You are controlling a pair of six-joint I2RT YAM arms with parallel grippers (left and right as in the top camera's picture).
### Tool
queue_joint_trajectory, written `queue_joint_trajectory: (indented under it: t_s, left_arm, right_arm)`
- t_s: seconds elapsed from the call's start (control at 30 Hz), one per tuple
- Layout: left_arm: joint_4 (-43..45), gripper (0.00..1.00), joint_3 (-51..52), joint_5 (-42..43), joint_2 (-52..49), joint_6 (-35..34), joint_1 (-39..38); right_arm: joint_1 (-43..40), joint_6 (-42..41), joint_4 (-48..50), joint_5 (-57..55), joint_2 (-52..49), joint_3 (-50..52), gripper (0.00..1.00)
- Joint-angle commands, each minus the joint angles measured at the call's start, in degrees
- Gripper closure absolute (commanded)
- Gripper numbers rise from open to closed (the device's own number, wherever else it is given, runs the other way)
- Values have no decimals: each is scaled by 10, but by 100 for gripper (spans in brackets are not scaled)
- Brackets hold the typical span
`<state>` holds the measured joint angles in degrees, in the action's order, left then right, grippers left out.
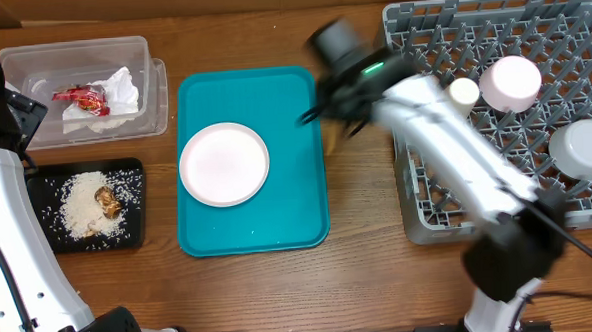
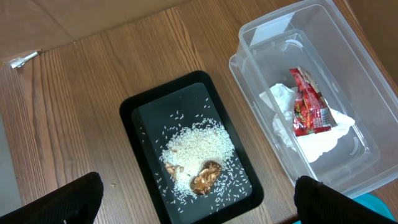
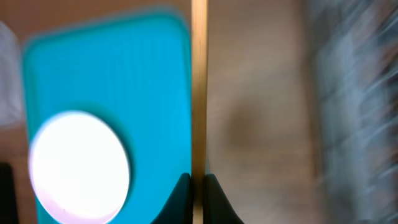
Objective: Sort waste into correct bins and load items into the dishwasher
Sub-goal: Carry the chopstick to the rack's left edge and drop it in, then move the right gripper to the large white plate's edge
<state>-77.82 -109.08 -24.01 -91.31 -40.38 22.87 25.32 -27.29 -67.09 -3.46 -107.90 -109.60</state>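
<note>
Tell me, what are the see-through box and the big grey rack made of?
The see-through box looks like thin glossy plastic: clear walls, shiny glints. The grey rack seems moulded matte plastic: one even colour, uniform lattice and pegs.

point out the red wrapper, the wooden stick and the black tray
red wrapper (image 2: 309,106), left wrist view, middle of the packet
wooden stick (image 3: 199,87), right wrist view, mid shaft
black tray (image 2: 129,121), left wrist view, left rim
</note>
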Motion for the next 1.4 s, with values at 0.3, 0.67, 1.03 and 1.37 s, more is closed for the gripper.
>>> queue_joint_trajectory:
  t_s: [0.3,0.67,1.03,1.37]
  left_arm:
    - [1,0,1,1,-2,-8,0]
    - [1,0,1,1,-2,-8,0]
    - [1,0,1,1,-2,-8,0]
    - [1,0,1,1,-2,-8,0]
  right_arm:
    - [-167,218,60,52,45,63,93]
    - [-172,221,191,14,41,174,91]
    - [-172,225,186,-15,10,174,70]
    - [-134,210,139,179,51,138,69]
